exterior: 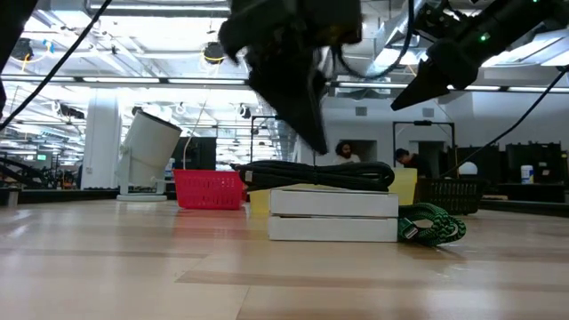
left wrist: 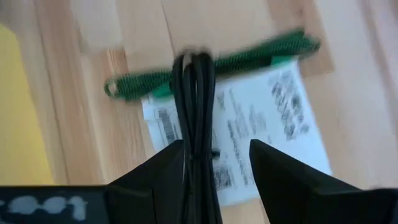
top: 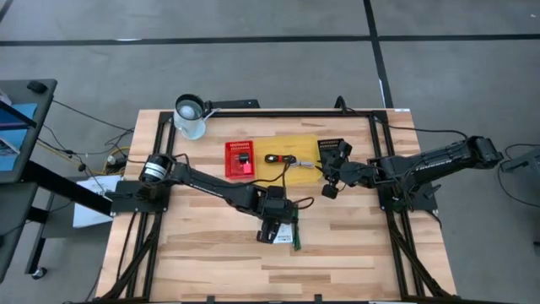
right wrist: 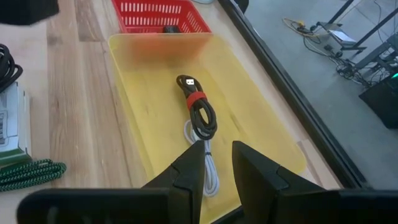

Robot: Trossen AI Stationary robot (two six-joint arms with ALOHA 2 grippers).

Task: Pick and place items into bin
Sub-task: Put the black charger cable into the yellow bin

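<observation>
A stack of two white printed boxes [left wrist: 261, 124] lies on the table near the middle, with a black cable [left wrist: 196, 106] across its top. A green braided cord [left wrist: 249, 53] lies on the table against the stack's edge. My left gripper [left wrist: 214, 146] hangs open just above the black cable [exterior: 320, 173], pointing steeply down, one finger on either side of it. My right gripper [right wrist: 217, 149] stands in the air over the right end of the yellow bin [right wrist: 149, 118], slightly open with nothing between its fingers. In the bin lie a coiled black cable with a red band [right wrist: 199, 112] and a white cable [right wrist: 210, 171].
A red basket [top: 240, 159] holding a small black piece stands left of the yellow bin [top: 305, 142], and a black basket [top: 333, 146] stands on the bin's right. A white mug [top: 191, 114] is at the far left corner. Bare wood lies toward the near edge.
</observation>
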